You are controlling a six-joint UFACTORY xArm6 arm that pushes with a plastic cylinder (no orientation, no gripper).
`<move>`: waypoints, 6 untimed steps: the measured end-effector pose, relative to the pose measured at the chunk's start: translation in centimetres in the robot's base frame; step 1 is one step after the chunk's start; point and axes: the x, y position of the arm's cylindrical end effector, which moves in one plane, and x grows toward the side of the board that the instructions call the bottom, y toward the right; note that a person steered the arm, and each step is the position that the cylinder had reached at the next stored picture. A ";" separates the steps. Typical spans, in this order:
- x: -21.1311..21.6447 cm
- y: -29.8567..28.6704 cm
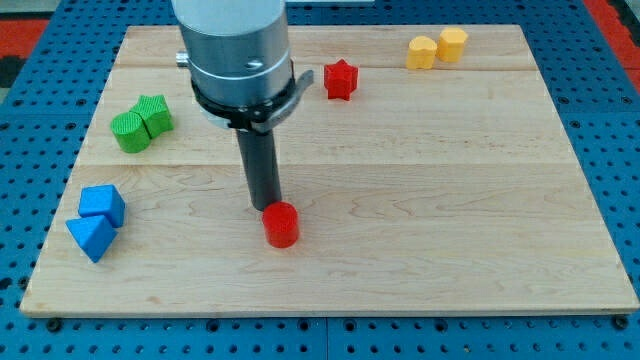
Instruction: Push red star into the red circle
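Faceted red star (340, 79), round red circle (281, 224)

Lab bench, wooden board (400, 200) on blue pegboard (620, 120)

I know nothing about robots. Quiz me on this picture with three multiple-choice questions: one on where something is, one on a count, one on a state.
1. Where does the red star-shaped block lie?
A. near the view's top
B. at the view's bottom left
C. beside the blue blocks

2. How many yellow blocks are on the wooden board?
A. one
B. two
C. four

3. How does my tip stand to the red round block?
A. far from it
B. right next to it
C. across the board from it

Answers: 1 A, the star sits high, right of the arm. 2 B, the pair of yellow blocks sits at top right. 3 B, the rod ends at the round block's upper left edge.
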 end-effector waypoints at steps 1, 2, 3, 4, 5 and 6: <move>-1.9 1.0; -6.2 0.9; -7.6 2.5; -7.6 4.5; -8.6 5.5; -11.6 6.0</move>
